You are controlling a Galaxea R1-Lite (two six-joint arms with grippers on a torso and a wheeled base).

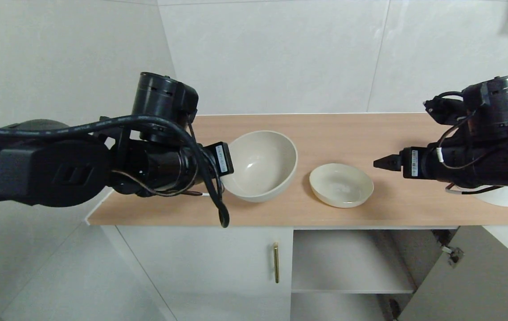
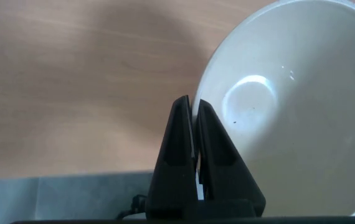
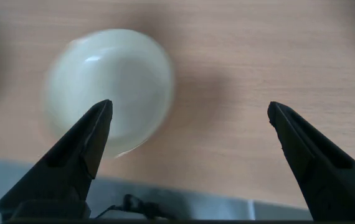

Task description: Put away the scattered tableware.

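1. The left gripper (image 2: pixel 194 102) sits at 9 o'clock of the large bowl in the head view. Its two fingers are pressed together on the bowl's rim, with a sliver of the rim showing between them.
2. The large bowl (image 1: pixel 260 162) is cream and stands over the left half of the wooden counter (image 1: pixel 347 129). It is tilted, with its opening turned up and toward the head camera. I cannot tell whether its underside touches the wood.
3. A closed white cabinet door (image 1: pixel 200 267) lies below the counter at 6 o'clock of the bowl. It carries an upright brass handle (image 1: pixel 276 262) near its right edge.
4. The small dish (image 1: pixel 341 184) is pale and shallow. It lies flat on the counter at 3 o'clock of the bowl, near it but apart.
5. An open compartment (image 1: pixel 347 249) lies at 6 o'clock of the dish, with a white shelf (image 1: pixel 347 285) across it.
6. The right gripper (image 3: pixel 187 118) hangs over the counter at 3 o'clock of the dish. Its fingers are spread wide and hold nothing. In its wrist view the dish lies behind one fingertip.
7. A white vessel (image 1: pixel 505 198) stands at the counter's far 3 o'clock end, mostly hidden under the right arm.
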